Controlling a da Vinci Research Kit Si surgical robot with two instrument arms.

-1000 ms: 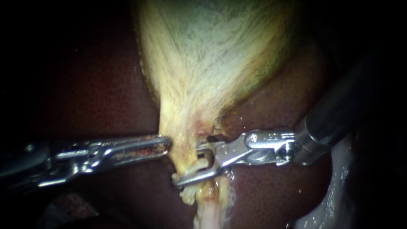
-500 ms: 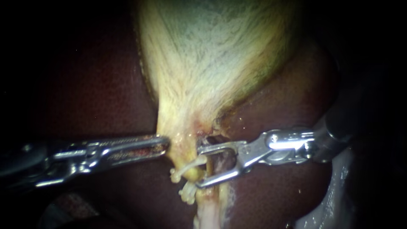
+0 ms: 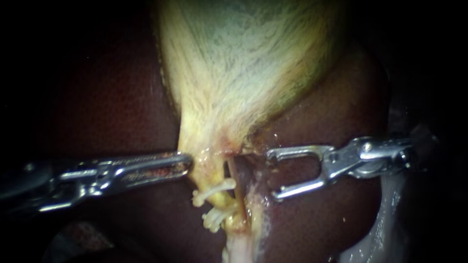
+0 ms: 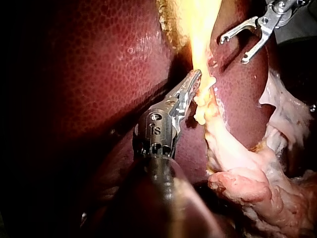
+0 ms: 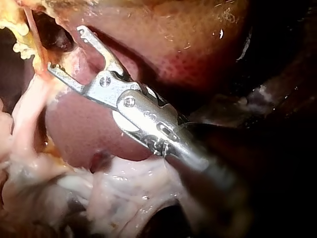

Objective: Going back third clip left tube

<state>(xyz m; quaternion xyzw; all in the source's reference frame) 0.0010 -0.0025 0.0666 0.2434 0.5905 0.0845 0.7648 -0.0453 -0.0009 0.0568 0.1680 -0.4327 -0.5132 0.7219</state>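
The pale yellow gallbladder (image 3: pixel 243 63) narrows down to its neck between my two instruments. Below the neck, white clips (image 3: pixel 213 190) sit across the left tube, with another clip (image 3: pixel 212 221) just under them. A thin reddish tube (image 3: pixel 236 187) runs beside them on the right. My left instrument (image 3: pixel 187 163) has its jaws shut on the gallbladder's neck tissue, as the left wrist view also shows (image 4: pixel 196 78). My right instrument (image 3: pixel 271 176) stands to the right of the tubes, jaws wide open and empty, apart from the clips (image 5: pixel 21 39).
Dark red liver (image 3: pixel 97 97) lies on both sides of the gallbladder. Pale, wet, ragged tissue (image 3: pixel 385 219) hangs at the lower right and continues below the tubes (image 4: pixel 247 168). The right instrument's open jaws (image 5: pixel 64 48) hover over liver surface.
My right instrument's jaws opened off a white clip, leaving it on the left tube, and drew back to the right. The left instrument has held still.
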